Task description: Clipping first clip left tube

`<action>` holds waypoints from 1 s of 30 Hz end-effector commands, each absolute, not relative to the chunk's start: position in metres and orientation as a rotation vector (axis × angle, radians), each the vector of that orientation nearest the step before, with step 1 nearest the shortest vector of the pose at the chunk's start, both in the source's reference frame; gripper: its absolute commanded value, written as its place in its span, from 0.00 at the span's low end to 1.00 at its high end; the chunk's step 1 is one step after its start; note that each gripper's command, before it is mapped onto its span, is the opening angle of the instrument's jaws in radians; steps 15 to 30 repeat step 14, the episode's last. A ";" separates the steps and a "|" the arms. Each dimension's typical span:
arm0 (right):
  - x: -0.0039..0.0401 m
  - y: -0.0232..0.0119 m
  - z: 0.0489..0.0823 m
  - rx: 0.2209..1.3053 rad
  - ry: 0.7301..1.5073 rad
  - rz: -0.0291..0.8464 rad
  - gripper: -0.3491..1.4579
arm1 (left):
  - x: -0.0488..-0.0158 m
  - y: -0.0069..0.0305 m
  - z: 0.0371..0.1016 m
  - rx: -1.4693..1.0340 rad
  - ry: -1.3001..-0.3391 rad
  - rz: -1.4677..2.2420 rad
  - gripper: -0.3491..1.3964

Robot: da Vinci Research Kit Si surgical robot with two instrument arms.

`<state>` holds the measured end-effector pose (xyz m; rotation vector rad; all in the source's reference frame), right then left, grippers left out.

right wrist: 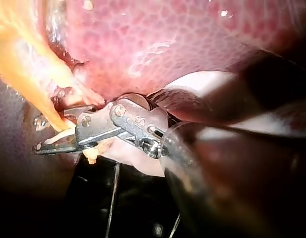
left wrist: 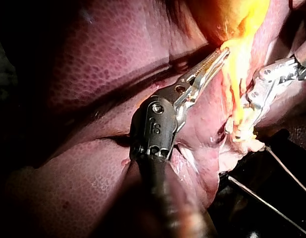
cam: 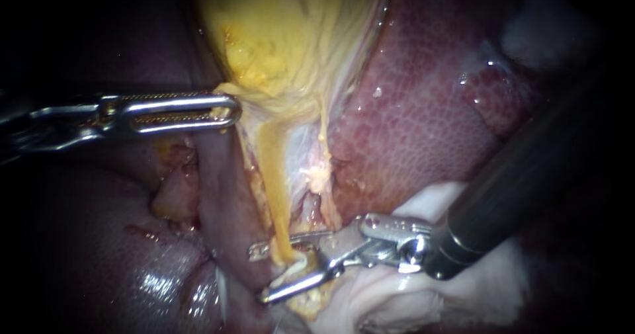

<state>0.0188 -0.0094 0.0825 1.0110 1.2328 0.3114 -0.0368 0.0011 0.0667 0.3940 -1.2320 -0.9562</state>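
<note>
The left instrument (cam: 230,110) has its jaws clamped on the lower edge of the gallbladder (cam: 284,36). It is probably drawing it away from the right instrument (cam: 259,273), so that the left tube (cam: 272,188) hangs stretched and clear of the liver (cam: 410,109). The right instrument comes in over smooth white tissue (cam: 463,288), jaws apart, and the tube passes between them near their tips. It straddles the tube rather than grips it, which suits lining up square across it before closing. I cannot make out whether a clip is loaded in those jaws, though metal glints at one tip. The tube's run beyond the far jaw is hidden. The left shaft is lost in darkness.
</note>
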 end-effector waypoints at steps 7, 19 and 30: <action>0.0188 -0.0095 0.0826 1.011 1.234 0.309 0.00 | -0.0367 0.0010 0.0666 0.395 -1.234 -0.956 0.00; 0.0187 -0.0095 0.0826 1.016 1.231 0.311 0.00 | -0.0367 0.0009 0.0665 0.395 -1.234 -0.956 0.00; 0.0187 -0.0095 0.0826 1.016 1.231 0.311 0.00 | -0.0367 0.0009 0.0665 0.395 -1.234 -0.956 0.00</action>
